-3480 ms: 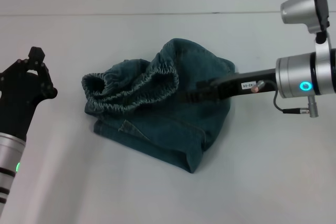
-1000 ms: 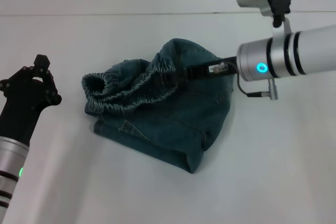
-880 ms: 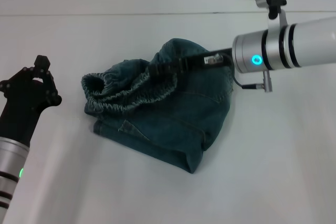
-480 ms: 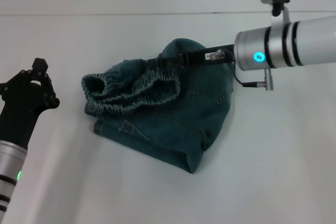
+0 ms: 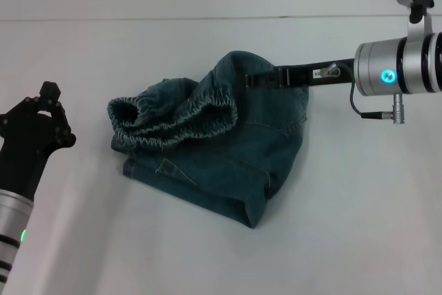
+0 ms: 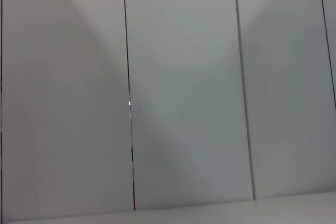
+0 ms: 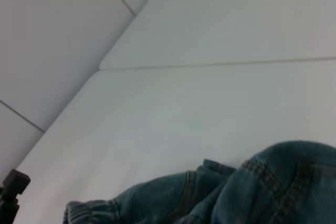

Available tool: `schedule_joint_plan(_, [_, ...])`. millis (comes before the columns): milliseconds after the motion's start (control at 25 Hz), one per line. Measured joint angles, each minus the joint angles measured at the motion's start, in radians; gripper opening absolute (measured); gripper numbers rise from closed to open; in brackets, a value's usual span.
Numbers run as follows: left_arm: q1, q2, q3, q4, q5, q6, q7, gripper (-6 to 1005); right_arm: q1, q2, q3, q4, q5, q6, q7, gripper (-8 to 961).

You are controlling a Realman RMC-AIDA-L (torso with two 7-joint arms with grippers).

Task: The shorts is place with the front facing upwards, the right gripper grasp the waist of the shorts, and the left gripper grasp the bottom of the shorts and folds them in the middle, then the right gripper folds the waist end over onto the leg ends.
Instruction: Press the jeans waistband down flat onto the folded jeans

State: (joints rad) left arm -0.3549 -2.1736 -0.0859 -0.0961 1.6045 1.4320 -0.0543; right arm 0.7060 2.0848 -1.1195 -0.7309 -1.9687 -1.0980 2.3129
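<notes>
The right tool (image 5: 254, 79), a black two-finger claw on a silver wrist with a cyan light, reaches in from three o'clock and hangs over the far right part of the blue-green washed denim shorts (image 5: 221, 150). Whether its fingers are apart or closed I cannot tell; no cloth appears lifted in it. The left tool (image 5: 38, 119), a black claw on a silver wrist with a green light, sits parked at nine o'clock, well apart from the garment; its fingers are closed.

The shorts lie bunched in the middle of the pale grey surface (image 5: 359, 226), already doubled over. The puckered elastic waist of the shorts (image 5: 173, 112) is heaped on top toward ten o'clock, its opening gaping toward nine o'clock. The stitched leg ends (image 5: 197, 195) show beneath, along the near edge.

Risk, as I judge it: the waistband rests in a loose mound, not flat, so it may slump or spring back and undo the fold. If the right tool brushes the raised denim, it could drag the top layer toward three o'clock.

The bundle's long axis runs roughly from ten o'clock to four o'clock, with the waist at the ten o'clock end.
</notes>
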Motion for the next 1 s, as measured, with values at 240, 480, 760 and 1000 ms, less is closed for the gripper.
schedule_joint_plan(240, [0.001, 0.000, 0.000, 0.000, 0.000, -0.003, 0.000, 16, 0.013, 0.000, 0.003, 0.030, -0.010, -0.007, 0.019, 928])
schedule_joint_plan(480, [-0.007, 0.001, 0.000, 0.000, 0.000, -0.007, 0.000, 16, 0.070, 0.000, 0.000, 0.092, -0.014, 0.008, 0.038, 928])
schedule_joint_plan(760, [-0.011, 0.003, 0.000, 0.001, 0.000, -0.015, 0.000, 14, 0.142, 0.002, -0.006, 0.172, -0.064, 0.054, 0.070, 928])
schedule_joint_plan(1000, [-0.012, 0.003, 0.000, 0.001, 0.000, -0.015, 0.001, 15, 0.178, 0.007, -0.006, 0.216, -0.068, 0.089, 0.073, 928])
